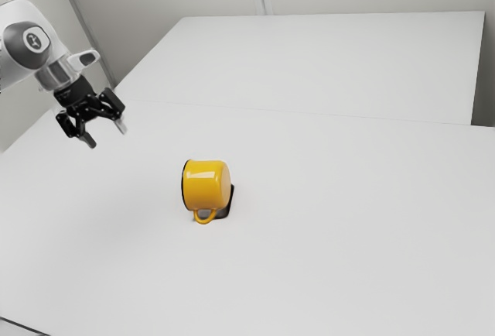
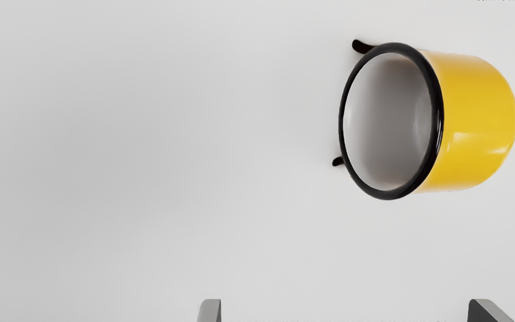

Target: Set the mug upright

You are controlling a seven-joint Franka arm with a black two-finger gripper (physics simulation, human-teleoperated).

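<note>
And here we are at the white counter (image 1: 325,197), where the yellow mug (image 1: 206,186) is lying on its side, body down, not upright! In the exterior view its open mouth faces that view's left, its rounded base points to that view's right, and the small yellow handle (image 1: 204,220) pokes out at the lower edge of the body. Tucked against the mug is a dark patch (image 1: 231,199); what it is, I can't tell.

Up at the exterior view's upper left comes the white arm (image 1: 11,57), its black fingers (image 1: 90,141) hanging above the counter, well apart from the mug. They're released, folks, spread wide with a bare gap between them and nothing in their grasp!

Over to the wrist view: the two tips stand far apart, and the mug lies out ahead of them, touching neither. We're looking straight into its pale grey inside, ringed by a glossy black rim (image 2: 437,120), with two bits of that dark stuff peeking out beside it.
</note>
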